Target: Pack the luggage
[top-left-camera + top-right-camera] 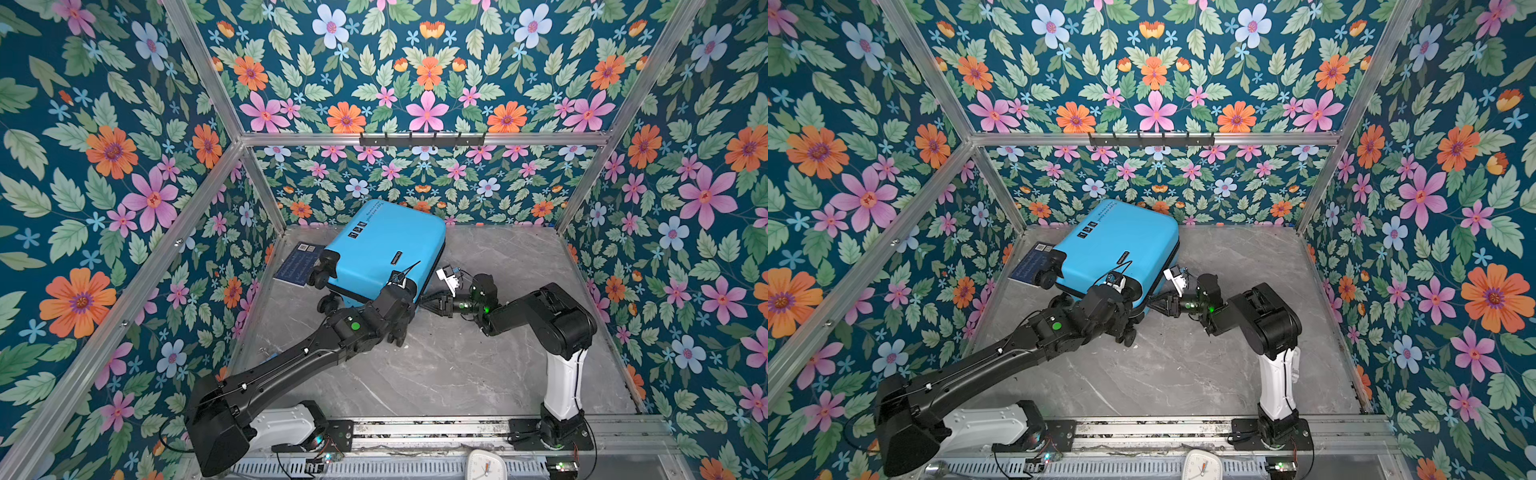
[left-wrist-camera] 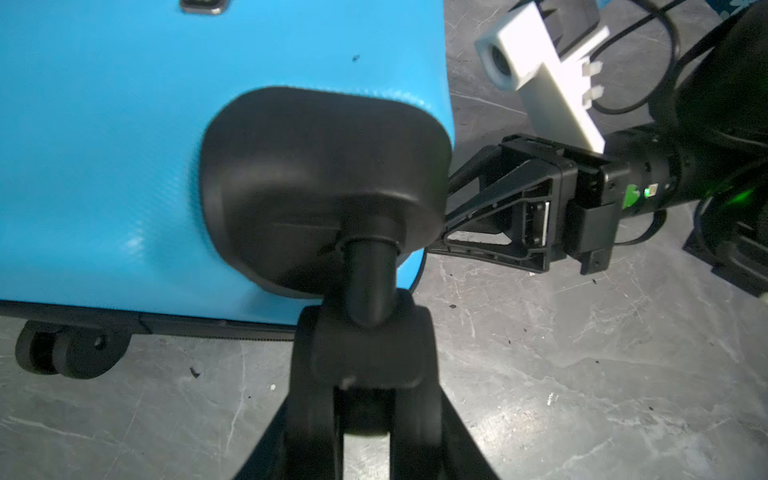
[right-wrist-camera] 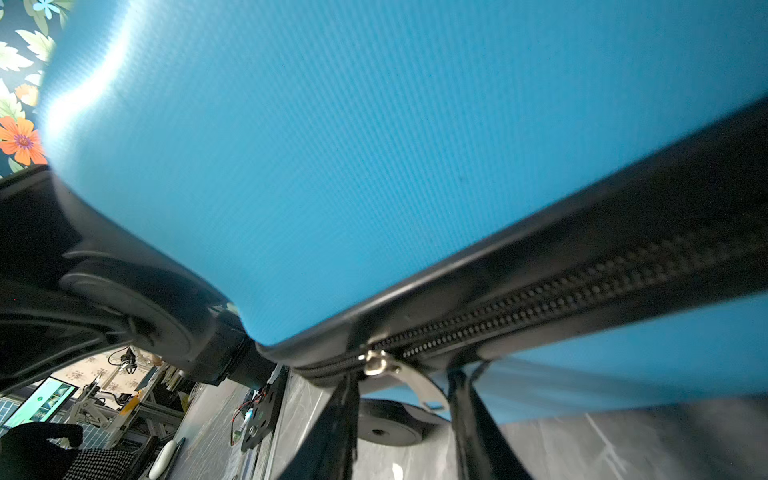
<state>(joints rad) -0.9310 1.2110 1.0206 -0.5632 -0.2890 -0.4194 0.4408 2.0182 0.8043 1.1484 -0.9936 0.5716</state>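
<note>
Zipping up seems the current step: in both top views the luggage (image 1: 382, 249) lies closed on the bench (image 1: 457, 374). In the left wrist view, the left hand (image 2: 361, 407) clamps its corner wheel (image 2: 365, 353). In the right wrist view, the right hand (image 3: 403, 419) gapes around the zip pull (image 3: 399, 374); next it must pinch and drag that.

We are looking at a robot lab, at a purpose-built test booth. Bare aluminium posts (image 1: 216, 89) hold flat panels of flowered wallpaper (image 1: 428, 62) on three sides of the right hand (image 1: 426, 303). The marble-look desk (image 1: 457, 365) beneath that hand ends at a metal rail (image 1: 436, 428), where the two arms (image 1: 291, 365) are bolted down. Beyond the rail, on the hand's side away from the back panel, we see a lit monitor (image 3: 41, 401) and more metal frames with machines (image 3: 124, 411).
</note>
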